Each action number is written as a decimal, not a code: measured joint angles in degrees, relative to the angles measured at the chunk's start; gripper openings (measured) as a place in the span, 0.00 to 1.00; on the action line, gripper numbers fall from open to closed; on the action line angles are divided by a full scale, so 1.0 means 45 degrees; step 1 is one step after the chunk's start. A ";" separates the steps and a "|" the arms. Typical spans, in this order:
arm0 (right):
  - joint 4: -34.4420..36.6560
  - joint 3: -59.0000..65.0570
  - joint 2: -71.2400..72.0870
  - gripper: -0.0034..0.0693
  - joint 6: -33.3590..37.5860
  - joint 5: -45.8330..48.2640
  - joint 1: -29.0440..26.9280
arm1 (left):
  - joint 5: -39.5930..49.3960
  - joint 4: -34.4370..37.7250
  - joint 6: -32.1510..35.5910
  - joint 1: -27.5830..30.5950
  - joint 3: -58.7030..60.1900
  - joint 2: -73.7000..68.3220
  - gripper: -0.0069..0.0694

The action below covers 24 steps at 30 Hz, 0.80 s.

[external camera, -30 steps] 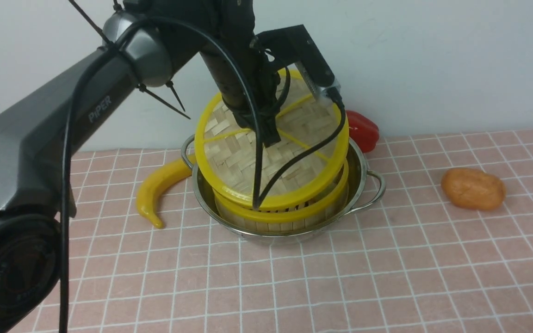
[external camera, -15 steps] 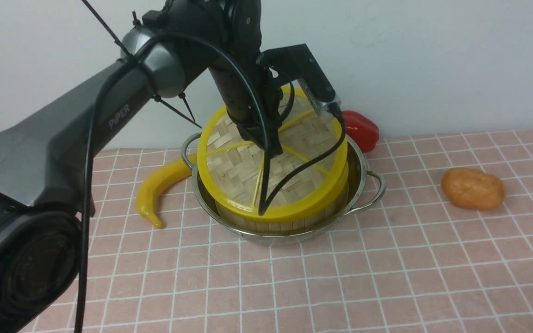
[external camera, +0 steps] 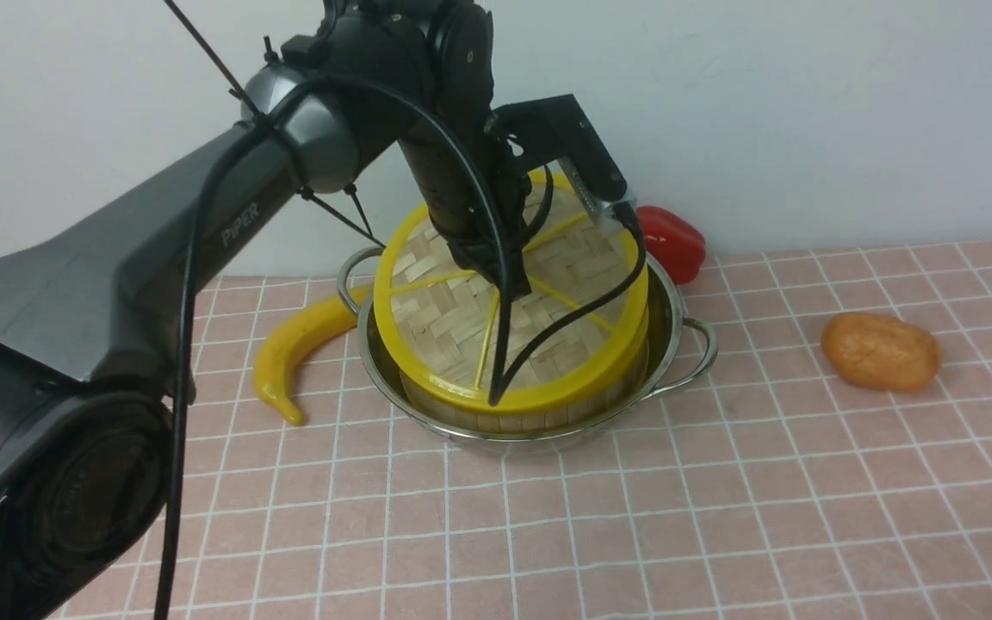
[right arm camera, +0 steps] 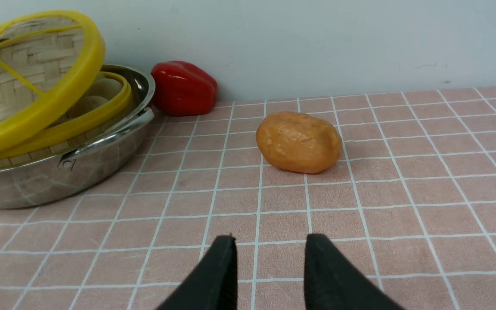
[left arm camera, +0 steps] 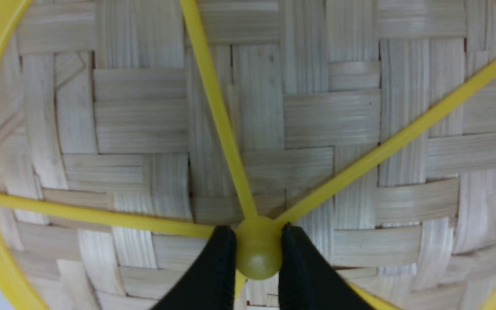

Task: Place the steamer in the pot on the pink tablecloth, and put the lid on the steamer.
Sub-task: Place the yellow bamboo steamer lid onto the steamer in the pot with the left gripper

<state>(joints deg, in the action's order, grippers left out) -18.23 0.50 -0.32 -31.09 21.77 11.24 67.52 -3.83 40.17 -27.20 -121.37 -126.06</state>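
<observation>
Task well advanced. The round bamboo steamer basket with yellow plastic rims (right arm camera: 80, 127) is already seated inside the wide, shiny stainless-steel pot with loop handles (external camera: 672, 344), which stands on the bench under a pink tablecloth with a white grid (external camera: 496, 525). This part appears complete.

Outstanding: final seating and release of the flat woven-bamboo lid with yellow rim and spokes (external camera: 444, 319). It lies over the basket but tilted; the right wrist view shows a gap at one side, with the basket's contents visible through it. On the near side, its rim overlaps the basket's rim; full contact there cannot be confirmed.

Position relative to the left tool (left arm camera: 258, 254): the lid is directly beneath, its small yellow central knob (left arm camera: 258, 254) between the two black fingers. These are partly closed, pinching the knob. The right tool (right arm camera: 271, 241) stands with fingers apart, nothing between them, away from the lid. Levelling the lid before release is judged necessary.
</observation>
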 joint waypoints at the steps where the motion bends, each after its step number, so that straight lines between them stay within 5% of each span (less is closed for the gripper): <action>1: 0.0000 0.0000 0.0000 0.38 0.0000 0.0000 0.0000 | -0.0029 0.0000 0.0000 0.0000 0.0000 0.0000 0.24; 24: 0.0000 0.0000 0.0000 0.38 0.0000 0.0000 0.0000 | -0.0371 0.0354 0.0143 0.0374 0.0000 -0.0358 0.24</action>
<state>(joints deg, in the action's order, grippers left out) -18.23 0.50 -0.32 -31.09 21.77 11.24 65.85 -2.23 40.81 -25.52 -121.37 -127.67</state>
